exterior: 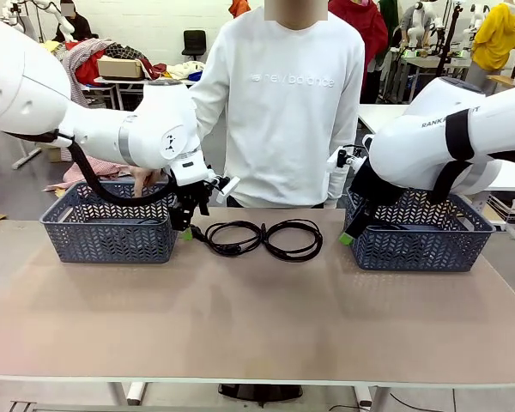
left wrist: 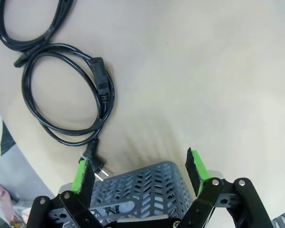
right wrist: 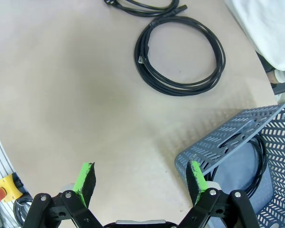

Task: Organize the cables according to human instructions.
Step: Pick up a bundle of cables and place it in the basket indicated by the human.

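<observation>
Table foreground: bare tabletop (exterior: 257, 326) from 6 o'clock up to mid-table, nothing set on it.
Cables on the table: two black coils side by side, meeting in the middle, toward 12 o'clock of the tabletop and between the two baskets. These are the left coil (exterior: 227, 250) and the right coil (exterior: 296, 257).
Cable stowed: one black cord (right wrist: 262, 156) lying along the inner wall of the right basket (exterior: 421, 249).
Fourth cable: not made out; inside of the left basket (exterior: 107, 240) unreadable.
Baskets: left basket at 9 o'clock of the coils, right basket at 3 o'clock, both grey and upright.
Left gripper (left wrist: 140, 173): fingers spread, holding nothing. Poised over the left basket's corner nearest the coils, with the left coil's plug just beside it.
Right gripper (right wrist: 140, 183): released and empty. Poised at the right basket's corner facing the coils, the right coil at its 12 o'clock in the wrist view.
Person's hand (exterior: 142, 180): at the left basket's far rim.
Progress: judged partway, with at least one cable binned and two loose coils left to sort. Destination of each dependent on the person's instruction, not readable here.
</observation>
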{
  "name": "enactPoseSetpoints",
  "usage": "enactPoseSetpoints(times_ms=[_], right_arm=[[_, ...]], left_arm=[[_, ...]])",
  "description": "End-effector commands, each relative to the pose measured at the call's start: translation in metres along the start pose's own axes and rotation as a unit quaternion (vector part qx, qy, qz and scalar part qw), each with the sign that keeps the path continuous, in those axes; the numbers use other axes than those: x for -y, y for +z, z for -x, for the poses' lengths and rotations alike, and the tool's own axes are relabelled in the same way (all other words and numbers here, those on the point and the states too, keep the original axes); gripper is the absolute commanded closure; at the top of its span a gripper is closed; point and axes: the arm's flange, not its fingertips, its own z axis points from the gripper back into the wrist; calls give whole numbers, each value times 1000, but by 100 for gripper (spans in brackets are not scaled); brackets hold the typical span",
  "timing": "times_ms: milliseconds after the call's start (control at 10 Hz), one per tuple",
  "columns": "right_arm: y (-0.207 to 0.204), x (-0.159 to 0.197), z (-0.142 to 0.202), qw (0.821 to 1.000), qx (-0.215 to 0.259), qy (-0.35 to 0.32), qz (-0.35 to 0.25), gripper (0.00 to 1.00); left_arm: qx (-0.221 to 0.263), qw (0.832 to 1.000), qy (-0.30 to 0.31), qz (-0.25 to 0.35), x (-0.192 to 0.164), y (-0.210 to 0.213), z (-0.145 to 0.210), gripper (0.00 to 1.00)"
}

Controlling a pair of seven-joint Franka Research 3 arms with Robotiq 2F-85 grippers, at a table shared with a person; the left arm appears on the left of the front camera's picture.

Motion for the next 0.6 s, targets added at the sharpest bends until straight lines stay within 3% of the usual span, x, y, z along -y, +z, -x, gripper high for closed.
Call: enactPoseSetpoints(times_ms=[0, 500], right_arm=[[1, 1, -2, 1000, -2, -3, 4, 0], [1, 1, -2, 1000, -2, -3, 4, 0]], left_arm=[[1, 1000, 4, 1, 7, 3, 1, 0], [-8, 1000, -21, 0, -6, -13, 2, 0]])
